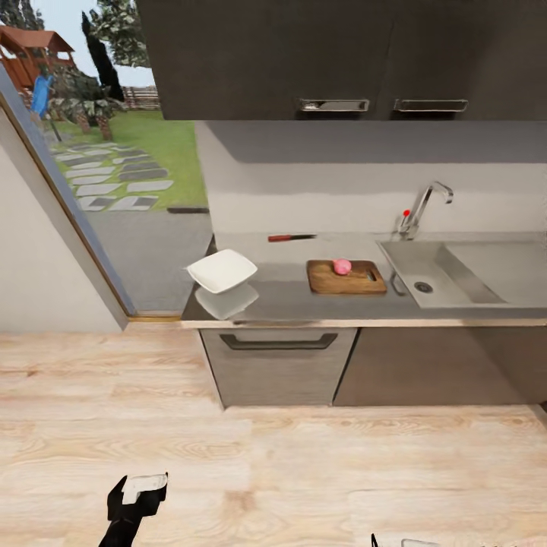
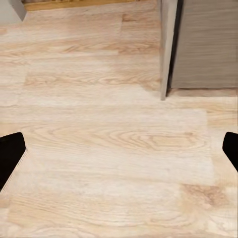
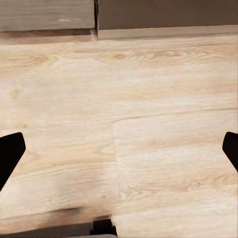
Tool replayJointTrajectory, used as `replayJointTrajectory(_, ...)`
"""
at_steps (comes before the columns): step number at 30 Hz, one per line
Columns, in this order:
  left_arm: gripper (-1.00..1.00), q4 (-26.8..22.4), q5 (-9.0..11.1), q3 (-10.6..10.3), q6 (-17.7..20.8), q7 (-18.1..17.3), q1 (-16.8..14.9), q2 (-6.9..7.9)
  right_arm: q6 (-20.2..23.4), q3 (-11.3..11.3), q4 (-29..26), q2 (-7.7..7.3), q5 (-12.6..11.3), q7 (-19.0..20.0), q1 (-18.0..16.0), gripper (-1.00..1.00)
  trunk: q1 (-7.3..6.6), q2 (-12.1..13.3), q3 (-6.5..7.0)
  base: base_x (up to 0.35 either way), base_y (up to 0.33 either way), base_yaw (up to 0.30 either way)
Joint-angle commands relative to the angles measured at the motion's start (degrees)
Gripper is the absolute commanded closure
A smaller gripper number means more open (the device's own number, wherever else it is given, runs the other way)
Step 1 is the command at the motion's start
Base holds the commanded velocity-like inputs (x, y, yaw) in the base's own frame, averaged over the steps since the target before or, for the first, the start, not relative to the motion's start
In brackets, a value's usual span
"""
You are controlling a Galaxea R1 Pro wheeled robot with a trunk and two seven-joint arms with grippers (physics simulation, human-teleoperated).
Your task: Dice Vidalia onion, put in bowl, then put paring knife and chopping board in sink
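Onion [image 1: 342, 266] rested on the board [image 1: 346, 277] ready for dicing, knife [image 1: 291, 238] behind it on the countertop [image 1: 289, 300], while both sets of fingers hung spread and empty above the floor [image 1: 304, 471].

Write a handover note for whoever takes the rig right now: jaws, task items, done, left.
Left gripper and right gripper: jaws open, empty, over the wooden floor, away from the countertop.
Vidalia onion sits whole on the chopping board, beside the sink.
Paring knife lies behind the board; bowl at the counter's left end.
Done: onion out of sink.
Left: dice, fill bowl, knife and board into sink.
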Motion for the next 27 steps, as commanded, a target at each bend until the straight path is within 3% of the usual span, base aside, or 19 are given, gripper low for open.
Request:
replayJointTrajectory(1, -1.00, 0.1, 0.0, -0.5, -0.2, 0.4, -0.1, -0.03, -0.2, 0.5, -0.1, -0.07, -0.3, -0.5, -0.1, -1.00, 0.03, -0.1, -0.01, 0.000, 0.333, -0.115)
replayJointTrajectory(27, -1.00, 0.1, 0.0, -0.5, -0.2, 0.4, -0.1, -0.03, -0.2, 0.5, 0.0, -0.07, -0.3, -0.5, -0.1, -1.00, 0.03, -0.1, 2.34, 0.037, 0.333, -0.115)
